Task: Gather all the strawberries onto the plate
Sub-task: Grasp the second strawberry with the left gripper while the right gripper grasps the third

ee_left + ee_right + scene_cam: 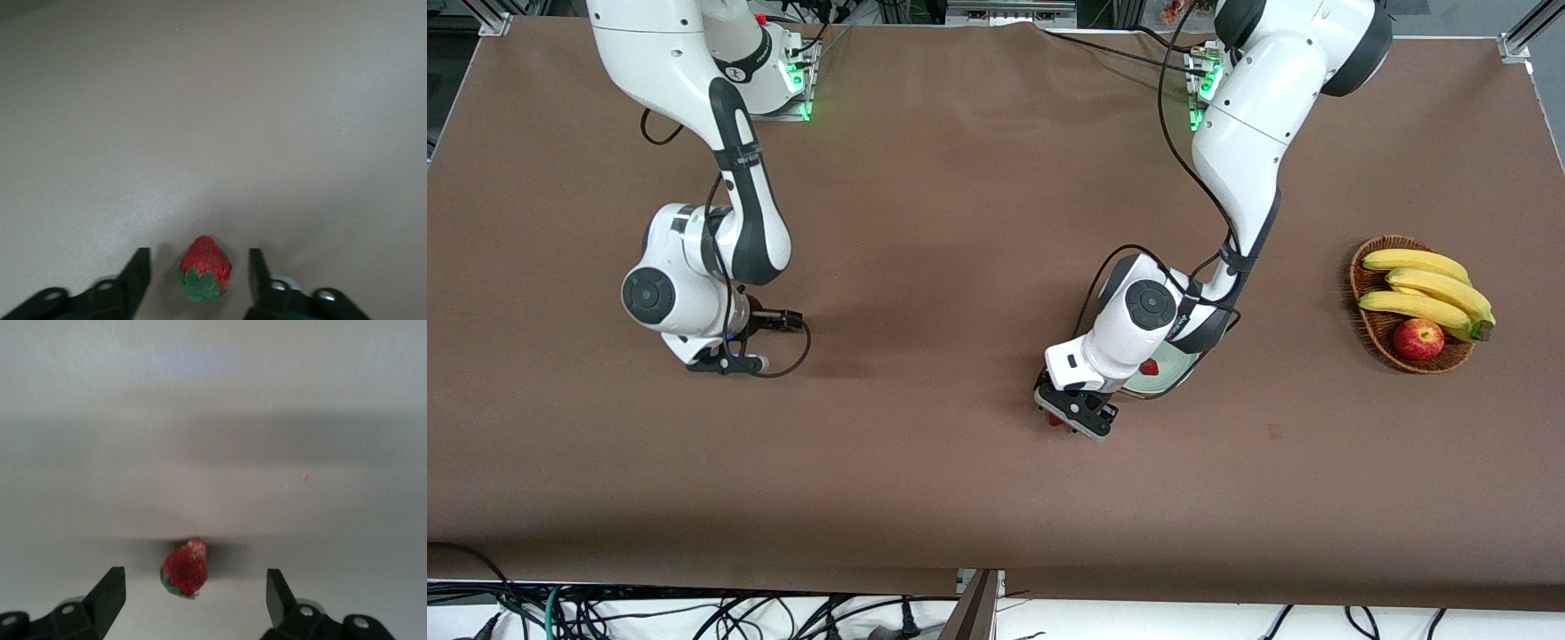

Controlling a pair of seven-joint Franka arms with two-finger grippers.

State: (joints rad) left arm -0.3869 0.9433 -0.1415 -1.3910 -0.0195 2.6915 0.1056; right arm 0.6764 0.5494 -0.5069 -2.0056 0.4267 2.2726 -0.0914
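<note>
One strawberry (205,269) lies on the brown table between the open fingers of my left gripper (199,260), touching neither finger. In the front view this gripper (1073,414) is low over the table beside the plate (1172,377), and the berry (1055,420) peeks out at its edge. The pale mint plate is mostly hidden under the left arm and holds a second strawberry (1149,366). A third strawberry (185,570) lies on the table between the open fingers of my right gripper (195,580). In the front view that gripper (734,360) hides this berry.
A brown woven basket (1368,327) with bananas (1427,289) and a red apple (1418,339) stands toward the left arm's end of the table. The brown table cloth (960,267) lies between the two arms.
</note>
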